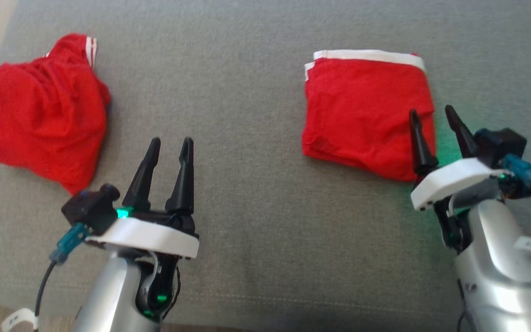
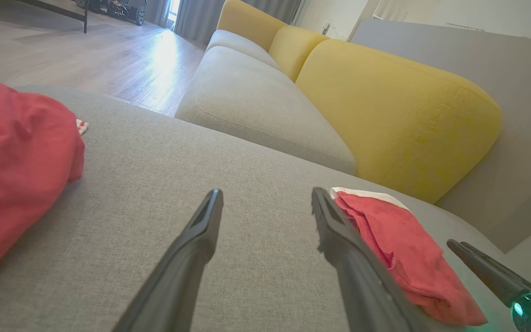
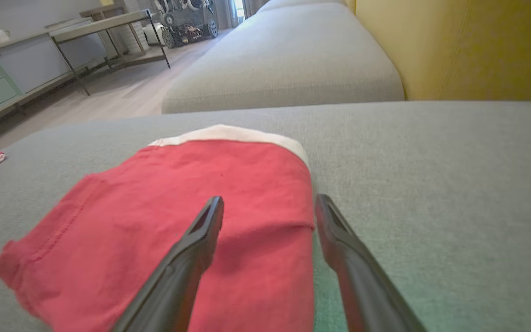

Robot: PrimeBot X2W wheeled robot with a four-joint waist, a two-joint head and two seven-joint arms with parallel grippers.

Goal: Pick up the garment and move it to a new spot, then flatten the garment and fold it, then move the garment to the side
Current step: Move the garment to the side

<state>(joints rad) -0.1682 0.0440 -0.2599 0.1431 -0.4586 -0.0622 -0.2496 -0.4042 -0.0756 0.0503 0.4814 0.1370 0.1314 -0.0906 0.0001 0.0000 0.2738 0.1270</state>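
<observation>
Straddling the right edge of the folded red fabric garment (image 1: 362, 115) lying on the grey sofa cushion (image 1: 256, 138), the right gripper (image 1: 432, 110), fingers wide and empty, sits far nearer it than the left gripper (image 1: 171, 140), likewise wide and empty.

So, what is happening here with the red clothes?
A two-armed robot works over a grey sofa cushion. A folded red garment lies at its right; the open right gripper has its fingers astride that garment's right edge. The left gripper is open above bare cushion. A crumpled red garment lies at the left.
</observation>
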